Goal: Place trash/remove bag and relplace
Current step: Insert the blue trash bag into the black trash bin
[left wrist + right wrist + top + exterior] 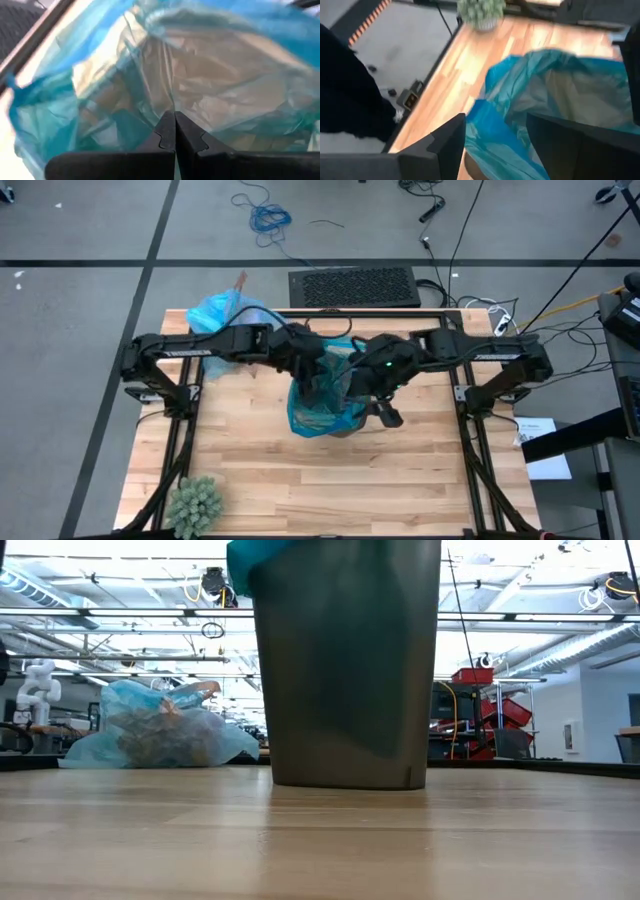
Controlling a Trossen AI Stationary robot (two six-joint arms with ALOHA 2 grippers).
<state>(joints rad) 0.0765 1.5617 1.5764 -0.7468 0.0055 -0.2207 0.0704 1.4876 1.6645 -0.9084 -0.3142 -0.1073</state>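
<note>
A dark grey bin (345, 660) stands upright at the table's middle, lined with a teal plastic bag (318, 415) that is turned over its rim. Both arms meet above it. My left gripper (175, 114) is shut at the bag's mouth, on the bin's left side (318, 375). My right gripper (496, 120) is open on the bin's right side (372, 408), its fingers either side of the bag's blue rim; whether they touch it I cannot tell. The light blue bag (160, 730), filled with brown trash, rests on its bottom at the table's far left (225, 315). My left gripper's fingertips meet on the teal bag's thin film (172, 95) near the bin's mouth, slanting down from the table's left. A crease runs through the film away from the tips. Whether they have one layer or several does not show. The bag stays in the bin.
A green spiky plant (195, 502) sits at the table's near left corner. A dark perforated panel (352, 285) lies on the floor beyond the far edge, among cables. Bare wooden tabletop (330, 480) stretches along the near side.
</note>
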